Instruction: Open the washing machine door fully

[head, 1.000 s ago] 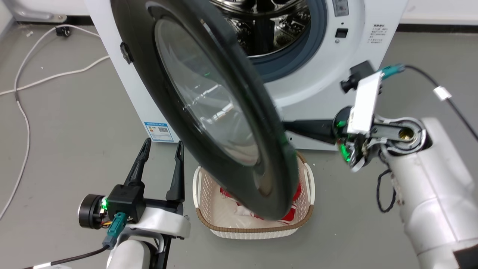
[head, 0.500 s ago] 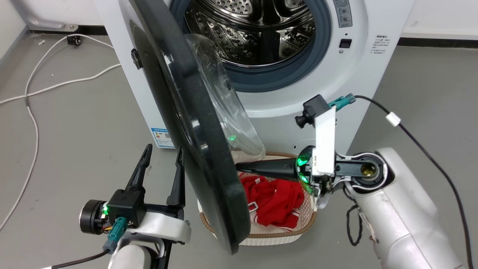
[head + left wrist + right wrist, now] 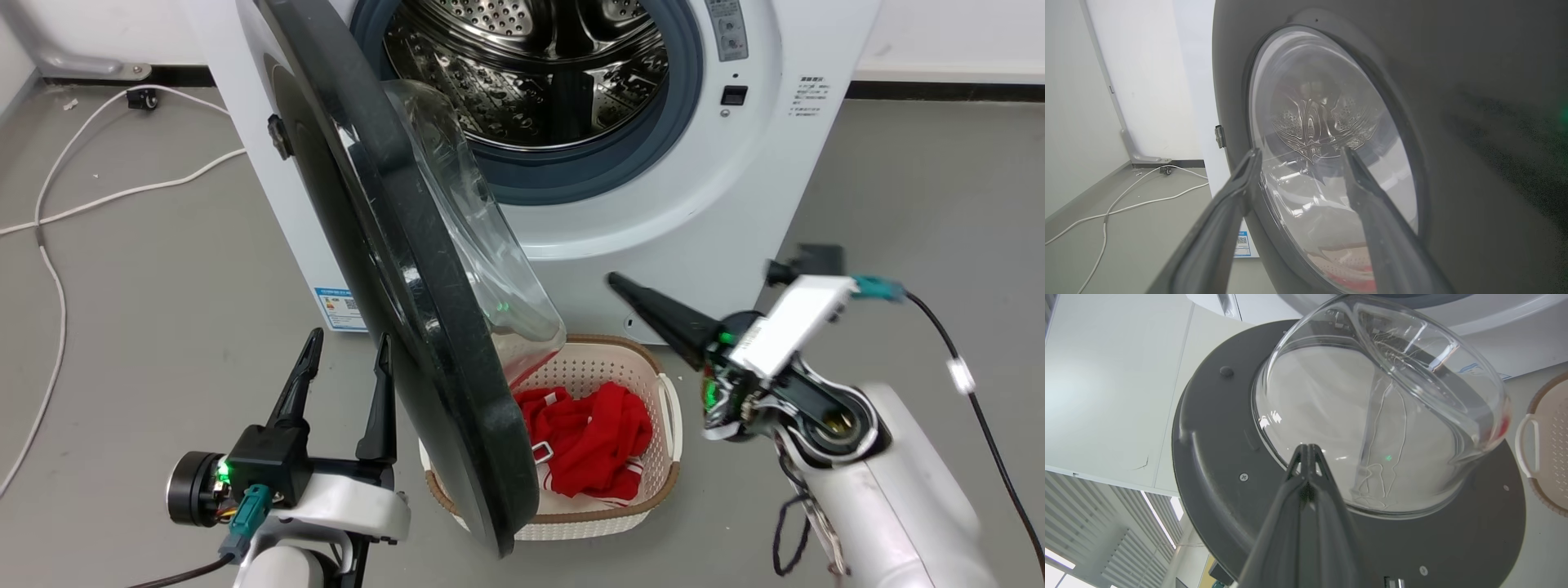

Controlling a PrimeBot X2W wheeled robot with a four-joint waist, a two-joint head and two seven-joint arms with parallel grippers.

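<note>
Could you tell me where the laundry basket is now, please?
In the head view, the laundry basket sits low centre on the floor before the washing machine, partly behind its door.

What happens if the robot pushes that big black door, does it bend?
Probably not: the washing machine door looks thick and rigid, so it should swing rather than bend. Its glass bowl looks smooth and glossy, so the shut right gripper might slide on it.

So the washing machine door (image 3: 392,269) sticks out front of the washing machine (image 3: 694,204), left gripper (image 3: 348,336) on its left, right gripper (image 3: 616,282) and basket (image 3: 571,527) of clothes (image 3: 596,441) on its right.
</note>
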